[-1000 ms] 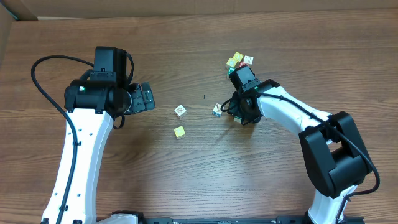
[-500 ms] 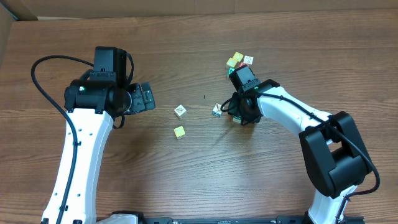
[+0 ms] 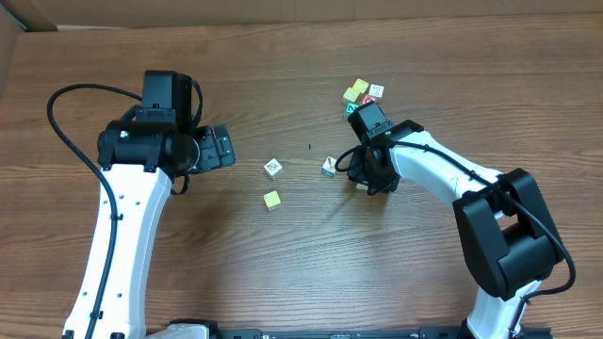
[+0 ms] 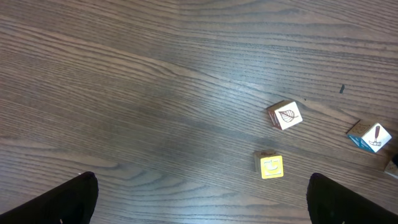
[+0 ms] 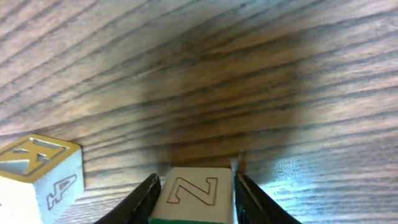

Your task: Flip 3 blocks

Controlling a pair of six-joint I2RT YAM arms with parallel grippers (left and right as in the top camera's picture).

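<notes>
Pinches the Z block (image 5: 194, 194) in the right gripper (image 5: 196, 186), one dark finger pressed flat against each side. Shows the block's red-outlined Z face turned toward the wrist camera, with a green face below it. Works low over the desk (image 3: 283, 282), right of its middle and somewhat toward the far edge. Has a K block (image 5: 37, 168) just beside that grip, with a yellow lettered top and a pale side bearing an outlined mark, clear of the nearer finger.

Holds the left gripper (image 4: 202, 202) spread wide with nothing between its fingers, above bare wood toward the desk's left edge.

Leaves three loose pieces around the desk's middle:
- a leaf block (image 4: 285, 115);
- a yellow block (image 4: 270, 166) close by, toward the near edge;
- a picture block (image 4: 371, 137) with a teal side, near the right gripper.

Shows a small cluster of blocks (image 3: 363, 92) toward the far edge, beyond the right wrist.
</notes>
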